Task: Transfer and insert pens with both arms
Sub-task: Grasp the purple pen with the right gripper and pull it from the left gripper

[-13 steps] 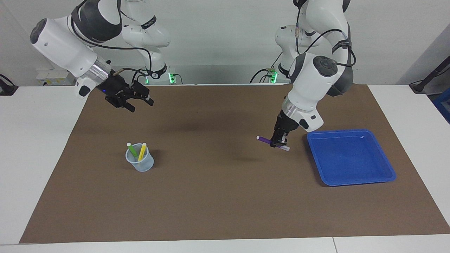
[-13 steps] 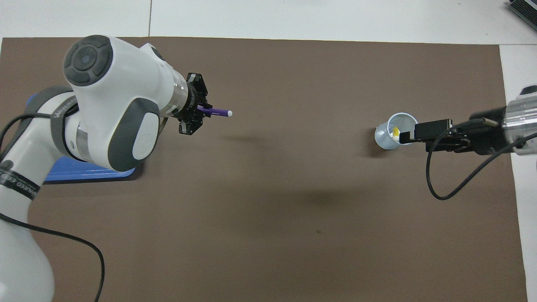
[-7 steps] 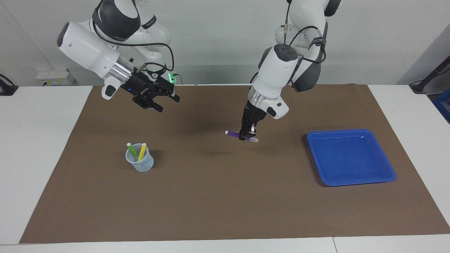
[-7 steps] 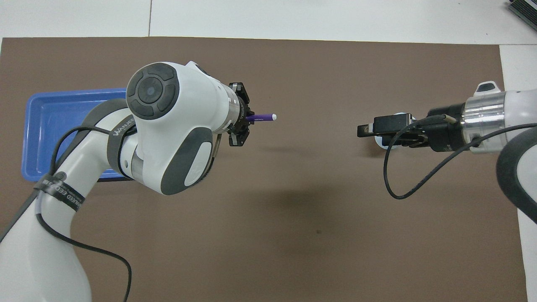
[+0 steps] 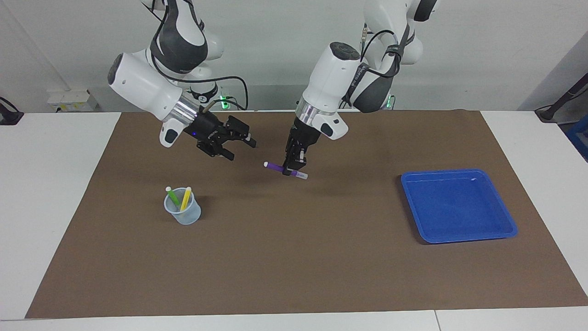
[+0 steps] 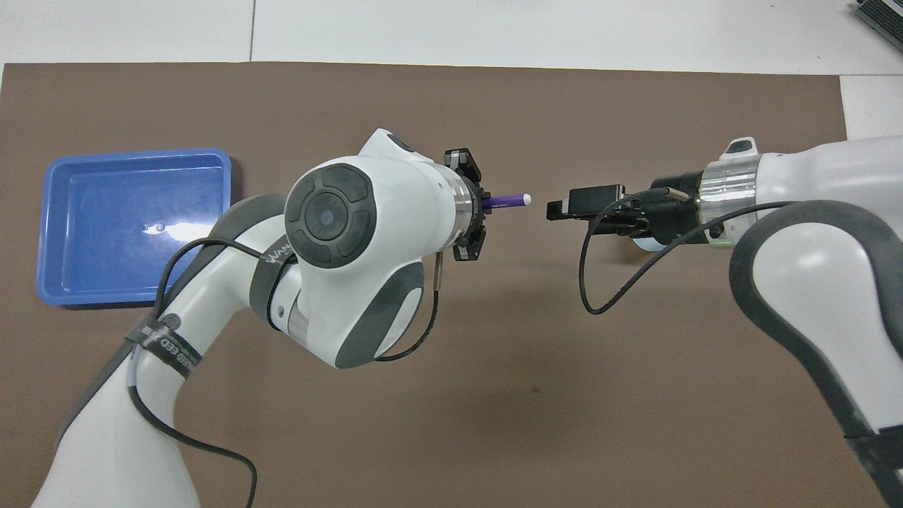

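Fingers of my left gripper are clamped across the middle of the purple pen, carried level in the air over the middle of the tabletop, its white tip pointing at my right gripper. That one hangs just short of the tip with its fingers spread wide and nothing in them. I read this as the handover: the level hold leaves a free end to take. The green pen and yellow pen already stand in the clear cup toward the right arm's end; the blue tray sits toward the left arm's end.
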